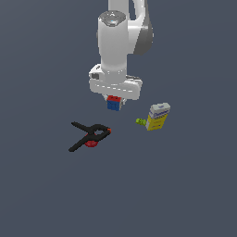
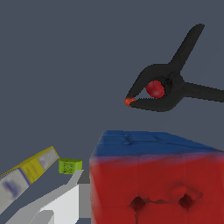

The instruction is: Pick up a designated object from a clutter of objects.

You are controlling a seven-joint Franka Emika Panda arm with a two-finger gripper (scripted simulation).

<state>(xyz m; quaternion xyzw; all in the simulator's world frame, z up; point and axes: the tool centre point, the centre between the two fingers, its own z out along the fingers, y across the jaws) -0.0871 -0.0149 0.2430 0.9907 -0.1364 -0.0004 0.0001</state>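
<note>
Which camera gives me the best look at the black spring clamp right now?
The wrist view: the black spring clamp shows large and whole enough to read its orange jaw tip and both handles, beyond the red-and-blue cube. The exterior view shows the clamp small, lying apart from the cube under the gripper.

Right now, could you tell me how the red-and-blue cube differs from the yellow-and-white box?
The red-and-blue cube shows red and blue tiled faces; the yellow-and-white box is yellow with a white label. The cube is compact and smaller; the box is taller and elongated. The cube sits directly under the gripper, apparently between its fingers, while the box stands apart towards the exterior view's right, beside a tiny green piece. Both are boxy, straight-edged shapes.
</note>
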